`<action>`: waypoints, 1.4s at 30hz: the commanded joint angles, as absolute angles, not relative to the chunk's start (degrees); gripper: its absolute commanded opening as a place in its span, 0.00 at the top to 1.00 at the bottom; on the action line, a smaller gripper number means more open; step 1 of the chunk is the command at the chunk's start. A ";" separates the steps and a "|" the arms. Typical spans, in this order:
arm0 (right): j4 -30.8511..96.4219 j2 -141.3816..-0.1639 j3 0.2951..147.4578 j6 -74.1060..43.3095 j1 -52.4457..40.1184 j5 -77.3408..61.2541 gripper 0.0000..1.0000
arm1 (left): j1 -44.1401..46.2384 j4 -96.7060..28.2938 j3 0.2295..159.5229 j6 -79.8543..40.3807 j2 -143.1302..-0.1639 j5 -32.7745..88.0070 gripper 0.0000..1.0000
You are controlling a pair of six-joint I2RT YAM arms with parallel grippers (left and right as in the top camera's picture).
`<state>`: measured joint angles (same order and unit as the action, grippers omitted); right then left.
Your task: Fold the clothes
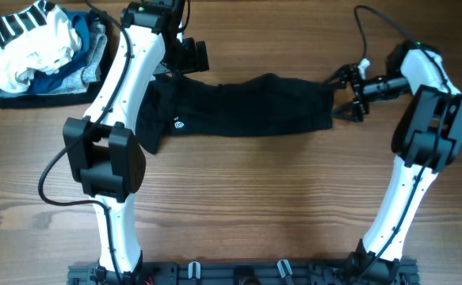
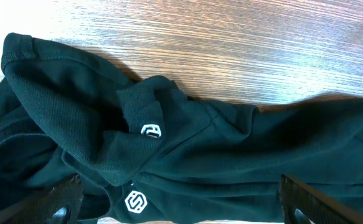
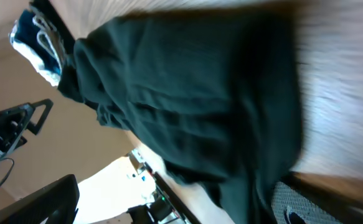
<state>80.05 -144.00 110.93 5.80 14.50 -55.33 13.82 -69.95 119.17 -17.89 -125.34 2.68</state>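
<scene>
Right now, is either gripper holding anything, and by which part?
Nothing is held. The left gripper and right gripper both stand open by the black garment.

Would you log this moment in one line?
black shirt: lying rumpled | left gripper: open above it | right gripper: open at its edge

even, bright light; soft shadows; right wrist view motion-blurred, others sharp.
</scene>
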 commanded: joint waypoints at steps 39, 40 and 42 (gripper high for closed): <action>75.20 -125.99 112.66 -4.25 -3.66 -21.69 0.96 | 12.49 -69.84 120.03 -16.71 -124.05 1.65 0.00; 75.46 -125.99 112.66 -4.29 -4.08 -20.18 0.96 | 12.45 -69.67 120.03 -16.71 -124.05 1.65 0.00; 76.34 -126.15 112.66 -3.60 -5.78 -18.39 0.96 | 12.25 -69.19 120.03 -16.73 -124.05 1.67 0.00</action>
